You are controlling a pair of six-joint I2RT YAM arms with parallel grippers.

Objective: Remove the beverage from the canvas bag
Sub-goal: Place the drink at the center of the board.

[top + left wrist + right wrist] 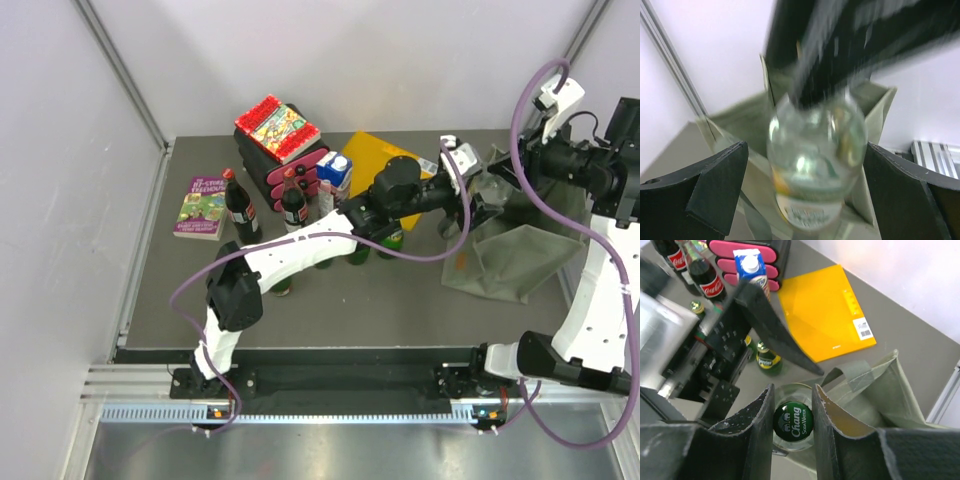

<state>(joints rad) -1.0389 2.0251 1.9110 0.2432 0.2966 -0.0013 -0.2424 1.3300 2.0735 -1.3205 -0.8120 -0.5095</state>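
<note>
The beverage is a clear glass soda-water bottle (790, 395) with a green "Chang" cap (793, 421). My right gripper (793, 400) is shut on its neck just under the cap. It holds the bottle upright at the open mouth of the olive-green canvas bag (890, 390). The bag lies slumped at the right of the table (510, 255). My left gripper (805, 150) is open wide, with one finger on either side of the bottle's body (815, 150) and a gap on both sides. The bag (740, 125) stands behind it. The bottle's base is hidden.
A yellow-orange folder (385, 155) lies to the left of the bag. To the left are a blue-white carton (335, 175), a pink-and-black rack (290, 165) with a book on top, two cola bottles (240, 205), green Perrier bottles (767, 360) and a purple-green book (203, 207).
</note>
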